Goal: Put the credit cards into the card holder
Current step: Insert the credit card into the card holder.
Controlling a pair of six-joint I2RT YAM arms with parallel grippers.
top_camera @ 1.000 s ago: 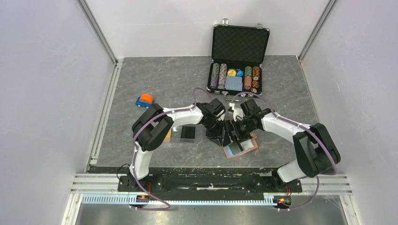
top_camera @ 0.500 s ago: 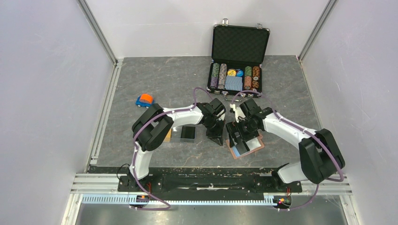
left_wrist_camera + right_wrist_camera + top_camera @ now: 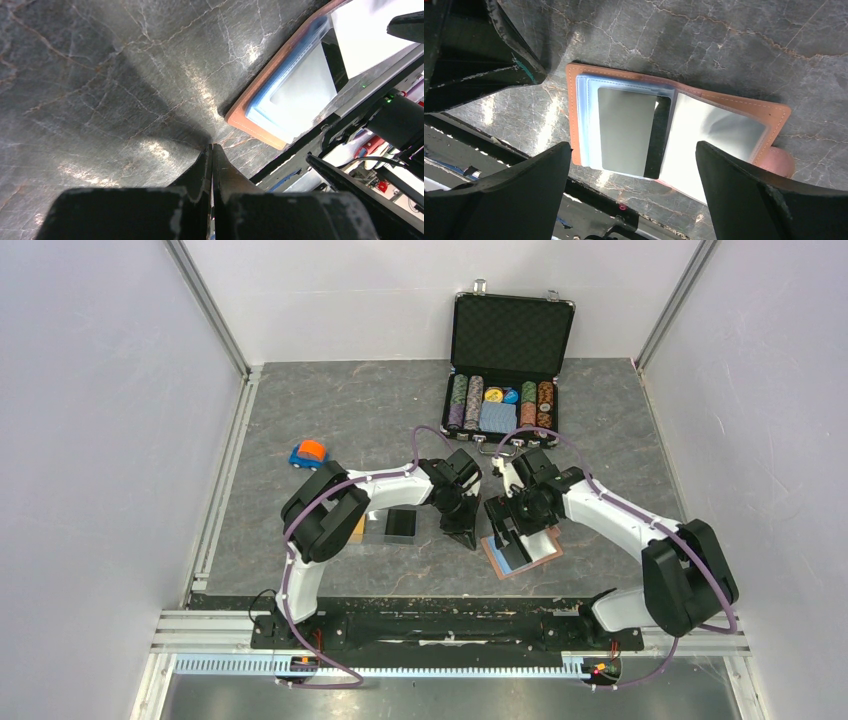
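The card holder point(image 3: 709, 135) lies open and flat on the grey, veined stone-look table point(image 3: 724, 40), near its front edge. It shows a stitched tan leather rim, blue lining and glossy clear sleeves. One credit card point(image 3: 626, 131), a shiny rectangle with a black stripe, sits in the left sleeve. The right end effector point(image 3: 631, 150) hangs over it, spread wide. The left end effector point(image 3: 212, 150) is pinched closed, its tapered tips down at the table just beside the holder's corner.
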